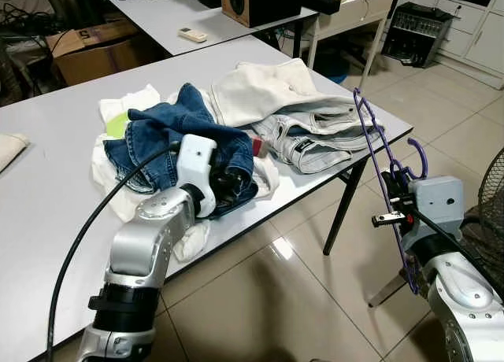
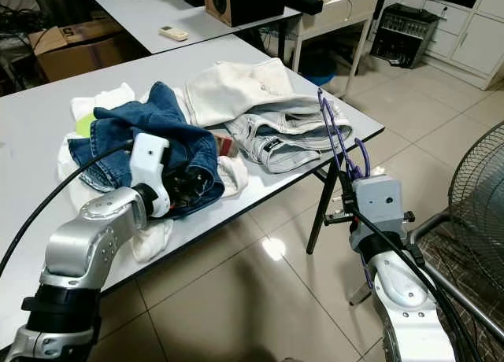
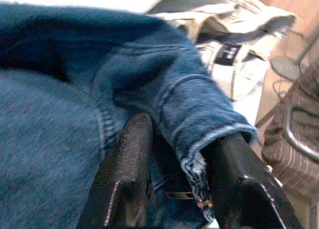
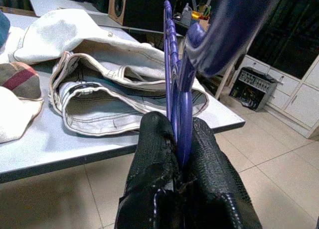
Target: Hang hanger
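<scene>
Clamped in right end effector (image 4: 179, 139): purple hanger (image 1: 376, 145), held upright off the desk's (image 1: 47, 189) front edge, over the tiled floor (image 1: 315, 275). Dug into blue jeans (image 1: 169, 134) on the desk: left end effector (image 3: 172, 184), fingers parted around a denim fold. Beside them, pale jeans (image 1: 315, 134) and white garments (image 1: 264, 86).

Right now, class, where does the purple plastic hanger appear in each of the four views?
Left eye: purple plastic hanger, by the table corner, in the right pincer.
Right eye: middle-right.
Left wrist: not in it.
Right wrist: centre, clamped.
Shared landmark: pale grey folded jeans.
</scene>
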`<state>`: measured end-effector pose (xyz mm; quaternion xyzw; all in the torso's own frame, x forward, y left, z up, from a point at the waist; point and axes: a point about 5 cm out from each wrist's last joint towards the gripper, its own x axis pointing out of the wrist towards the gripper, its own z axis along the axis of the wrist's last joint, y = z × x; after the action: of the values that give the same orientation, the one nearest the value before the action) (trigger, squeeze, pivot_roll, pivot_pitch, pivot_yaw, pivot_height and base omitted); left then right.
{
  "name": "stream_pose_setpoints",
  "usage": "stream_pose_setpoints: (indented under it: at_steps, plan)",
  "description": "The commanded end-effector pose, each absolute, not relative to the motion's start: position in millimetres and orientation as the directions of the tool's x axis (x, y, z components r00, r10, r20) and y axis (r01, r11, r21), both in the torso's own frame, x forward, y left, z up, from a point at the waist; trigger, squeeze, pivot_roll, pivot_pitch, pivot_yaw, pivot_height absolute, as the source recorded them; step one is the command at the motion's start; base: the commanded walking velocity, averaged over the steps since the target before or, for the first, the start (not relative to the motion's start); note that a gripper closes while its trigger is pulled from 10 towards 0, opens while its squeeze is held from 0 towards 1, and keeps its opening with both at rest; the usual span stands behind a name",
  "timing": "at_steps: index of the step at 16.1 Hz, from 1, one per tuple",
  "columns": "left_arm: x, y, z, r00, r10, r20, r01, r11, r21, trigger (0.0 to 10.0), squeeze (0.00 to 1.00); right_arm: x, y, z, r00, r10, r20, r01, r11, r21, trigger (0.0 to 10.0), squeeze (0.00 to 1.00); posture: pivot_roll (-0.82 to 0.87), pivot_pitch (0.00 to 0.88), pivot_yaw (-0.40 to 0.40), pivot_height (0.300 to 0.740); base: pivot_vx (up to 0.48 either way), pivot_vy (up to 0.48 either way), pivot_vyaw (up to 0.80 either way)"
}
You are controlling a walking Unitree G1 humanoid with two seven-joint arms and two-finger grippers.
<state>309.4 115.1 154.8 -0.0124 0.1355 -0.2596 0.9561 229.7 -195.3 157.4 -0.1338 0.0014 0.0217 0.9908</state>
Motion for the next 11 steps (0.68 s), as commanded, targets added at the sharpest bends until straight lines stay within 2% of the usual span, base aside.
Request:
stream_pose_setpoints:
  at_steps: [1, 3, 9, 11]
  plan:
    - [307.6, 115.5, 156.7, 0.826, -0.507, -0.246, 0.509, 0.859, -0.060, 0.0, 0.00, 230.1, -194.9, 161.8, 0.999, 0.045, 0.010, -0.041, 0.963, -0.266, 10.0, 0.00, -0.20, 0.012, 0.060, 0.740, 0.000, 0.000, 0.00]
    - [306.0, 114.4, 155.1, 0.816, -0.517, -0.256, 0.529, 0.848, -0.028, 0.0, 0.00, 229.7, -194.3, 161.2, 0.999, 0.047, 0.011, -0.043, 0.964, -0.262, 10.0, 0.00, -0.20, 0.009, 0.066, 0.740, 0.000, 0.000, 0.00]
    - [301.8, 112.7, 148.1, 0.813, -0.509, -0.283, 0.515, 0.855, -0.059, 0.0, 0.00, 228.4, -196.4, 162.4, 0.995, 0.097, 0.005, -0.094, 0.970, -0.223, 10.0, 0.00, -0.20, 0.008, 0.077, 0.740, 0.000, 0.000, 0.00]
    - [307.4, 113.9, 155.6, 0.832, -0.501, -0.241, 0.505, 0.862, -0.046, 0.0, 0.00, 226.0, -188.8, 165.9, 0.972, 0.233, -0.008, -0.231, 0.959, -0.165, 10.0, 0.00, -0.19, 0.008, 0.078, 0.740, 0.000, 0.000, 0.00]
